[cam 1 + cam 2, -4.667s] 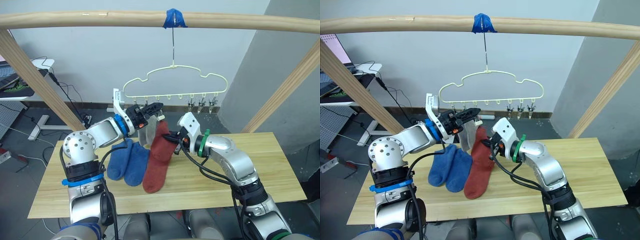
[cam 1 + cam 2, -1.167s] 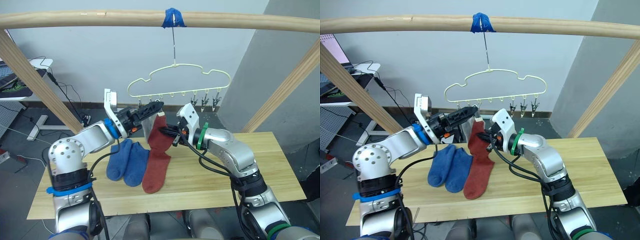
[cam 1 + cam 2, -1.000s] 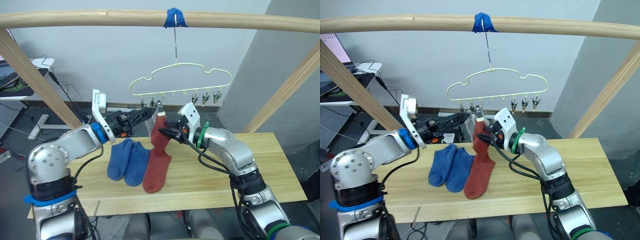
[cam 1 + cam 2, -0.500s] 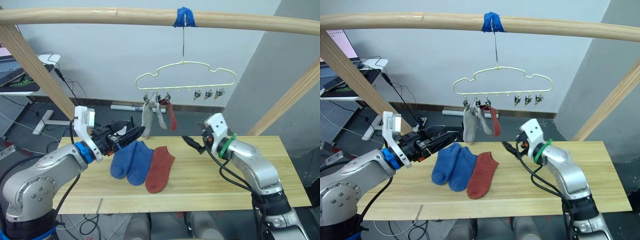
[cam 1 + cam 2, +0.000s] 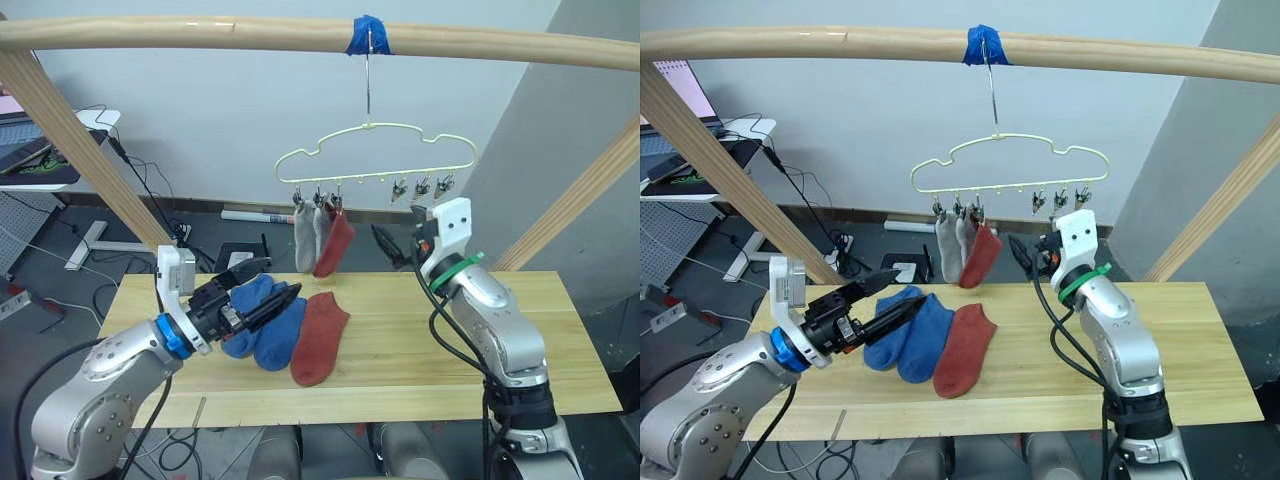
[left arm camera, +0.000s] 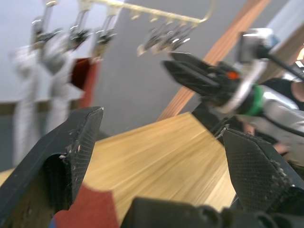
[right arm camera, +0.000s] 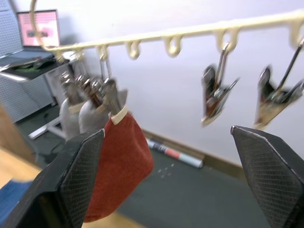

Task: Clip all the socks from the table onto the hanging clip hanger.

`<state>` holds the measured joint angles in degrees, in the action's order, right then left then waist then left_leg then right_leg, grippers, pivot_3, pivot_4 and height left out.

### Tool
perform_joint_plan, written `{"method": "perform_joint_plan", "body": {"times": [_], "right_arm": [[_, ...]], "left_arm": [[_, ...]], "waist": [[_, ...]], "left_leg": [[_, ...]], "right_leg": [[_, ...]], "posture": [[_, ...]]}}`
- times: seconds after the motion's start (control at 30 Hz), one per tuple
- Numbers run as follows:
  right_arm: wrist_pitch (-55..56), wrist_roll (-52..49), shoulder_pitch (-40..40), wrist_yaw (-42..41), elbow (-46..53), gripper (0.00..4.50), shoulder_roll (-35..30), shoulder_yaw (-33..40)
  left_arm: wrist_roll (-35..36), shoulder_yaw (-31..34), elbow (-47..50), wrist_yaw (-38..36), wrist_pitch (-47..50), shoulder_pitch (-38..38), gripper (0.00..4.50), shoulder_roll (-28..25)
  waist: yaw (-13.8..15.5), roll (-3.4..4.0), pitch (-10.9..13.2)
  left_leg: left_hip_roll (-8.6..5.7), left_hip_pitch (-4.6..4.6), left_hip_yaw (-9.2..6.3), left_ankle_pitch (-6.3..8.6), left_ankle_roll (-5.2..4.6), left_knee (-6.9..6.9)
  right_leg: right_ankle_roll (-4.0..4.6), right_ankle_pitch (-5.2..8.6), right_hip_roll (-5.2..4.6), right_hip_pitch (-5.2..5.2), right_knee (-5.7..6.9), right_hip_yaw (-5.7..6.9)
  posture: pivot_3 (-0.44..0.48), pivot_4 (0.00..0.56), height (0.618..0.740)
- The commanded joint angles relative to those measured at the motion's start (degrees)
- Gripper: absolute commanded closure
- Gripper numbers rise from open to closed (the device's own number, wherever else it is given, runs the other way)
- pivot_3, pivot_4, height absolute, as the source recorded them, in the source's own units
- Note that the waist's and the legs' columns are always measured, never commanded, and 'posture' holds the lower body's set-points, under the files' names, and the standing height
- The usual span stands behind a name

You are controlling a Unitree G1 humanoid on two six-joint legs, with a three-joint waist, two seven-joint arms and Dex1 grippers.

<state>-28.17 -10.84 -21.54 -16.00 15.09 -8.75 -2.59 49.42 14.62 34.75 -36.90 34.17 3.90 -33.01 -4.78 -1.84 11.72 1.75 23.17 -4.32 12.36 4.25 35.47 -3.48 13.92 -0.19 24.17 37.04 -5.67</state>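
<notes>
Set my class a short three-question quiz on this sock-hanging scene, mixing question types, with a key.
1. True or false: three socks hang from the hanger.
2. Which socks lie on the table? A) two grey, one blue B) two blue, one red C) three red
3. Fill in: the hanger's three free clips are on the robot's ____ side.

Key: 1. True: two grey socks and one red sock are clipped side by side. 2. B. 3. Right, near the open right claw; the open left claw is over the blue socks.
</notes>
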Motion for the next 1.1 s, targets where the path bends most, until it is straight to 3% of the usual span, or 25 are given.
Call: {"method": "perform_joint_plan", "body": {"times": [0.03, 0.3, 1.1], "right_arm": [[2.8, 0.7, -2.8, 1.6, -1.7, 0.02, 1.5, 0.1], [4.9, 1.2, -5.9, 3.5, -5.7, 0.02, 3.8, 0.6], [6.2, 0.1, -8.5, 4.0, -8.5, 0.02, 6.8, 0.9]], "left_arm": [[-3.5, -1.3, 2.6, -3.0, -5.0, 0.4, 0.0, -0.4], [-5.8, -1.9, 3.5, -4.6, -8.4, 3.1, 0.0, -0.2], [-5.8, -3.1, 3.4, -0.6, -8.8, 2.0, 0.0, 1.4]], "waist": [[0.0, 0.0, 0.0], [0.0, 0.03, 0.0], [0.0, 0.08, 0.0]], "left_leg": [[0.0, -0.01, 0.0, 0.0, 0.0, 0.0], [0.0, -0.02, 0.0, 0.0, -0.01, -0.02], [0.02, -0.04, -0.01, 0.0, -0.01, -0.03]], "right_leg": [[0.0, 0.0, 0.0, 0.0, 0.01, 0.0], [0.0, 0.0, 0.01, -0.01, 0.02, -0.01], [0.0, 0.0, 0.02, -0.01, 0.08, 0.02]], "posture": [[-0.032, 0.173, 0.74], [-0.019, 0.181, 0.74], [-0.004, 0.193, 0.74]]}}
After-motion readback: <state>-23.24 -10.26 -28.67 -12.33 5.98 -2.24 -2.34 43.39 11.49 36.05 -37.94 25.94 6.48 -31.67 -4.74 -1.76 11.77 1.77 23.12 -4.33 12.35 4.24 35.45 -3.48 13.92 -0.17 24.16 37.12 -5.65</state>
